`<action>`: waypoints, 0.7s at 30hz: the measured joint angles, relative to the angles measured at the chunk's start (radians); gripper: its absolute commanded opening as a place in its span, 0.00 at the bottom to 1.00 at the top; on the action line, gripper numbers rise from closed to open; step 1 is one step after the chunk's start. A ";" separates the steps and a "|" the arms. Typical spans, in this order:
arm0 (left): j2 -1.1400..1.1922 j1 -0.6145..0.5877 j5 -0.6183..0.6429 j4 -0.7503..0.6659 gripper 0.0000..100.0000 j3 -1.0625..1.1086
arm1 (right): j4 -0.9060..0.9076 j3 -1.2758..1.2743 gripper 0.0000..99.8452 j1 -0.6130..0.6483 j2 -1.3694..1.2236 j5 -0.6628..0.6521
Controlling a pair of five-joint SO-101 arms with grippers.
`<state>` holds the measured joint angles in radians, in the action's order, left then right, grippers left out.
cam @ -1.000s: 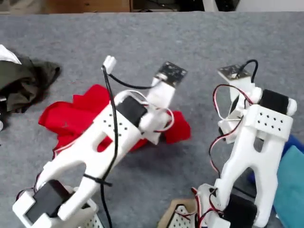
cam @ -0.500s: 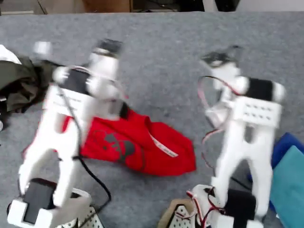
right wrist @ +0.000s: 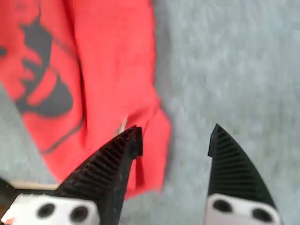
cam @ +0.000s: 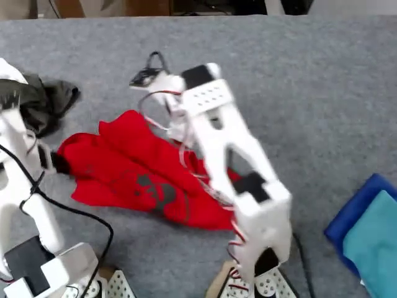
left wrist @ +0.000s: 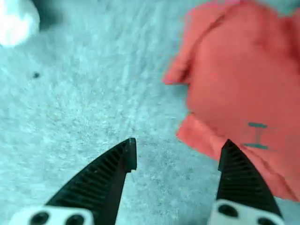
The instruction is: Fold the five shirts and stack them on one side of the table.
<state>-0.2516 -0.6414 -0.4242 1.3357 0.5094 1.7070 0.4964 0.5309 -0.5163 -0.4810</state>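
On the grey table (cam: 298,81), the red shirt (cam: 136,171) lies crumpled and unfolded near the middle, its dark print facing up. My left gripper (left wrist: 180,143) hangs over bare table just beside the shirt's edge, jaws spread wide with nothing between them. My right gripper (right wrist: 177,129) is likewise released and empty, with one finger above the shirt's hem and the other above bare table. In the high view my right arm (cam: 229,155) stretches across the right side of the shirt. My left arm (cam: 22,180) stands at the shirt's end nearest the dark olive shirt (cam: 40,102), which lies bunched by the table's edge. Well apart from it, at the opposite edge, blue and teal cloths (cam: 372,236) lie one on the other.
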 measured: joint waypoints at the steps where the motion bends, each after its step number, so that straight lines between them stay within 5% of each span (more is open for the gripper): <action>1: 0.000 -0.005 0.000 -0.035 0.29 0.043 | 0.014 0.069 0.24 0.023 -0.064 0.000; 9: 0.000 0.009 0.009 -0.186 0.17 0.212 | 0.057 0.517 0.14 0.101 -0.493 0.002; 13: 0.000 0.040 0.048 -0.247 0.05 0.261 | 0.057 0.555 0.01 0.101 -0.575 0.002; 21: 0.000 0.058 0.063 -0.278 0.02 0.269 | 0.057 0.565 0.00 0.028 -0.585 0.003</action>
<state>-0.2516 -0.5831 -0.3613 1.0579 0.7779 1.7637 1.0610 0.5585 -1.1009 -0.4780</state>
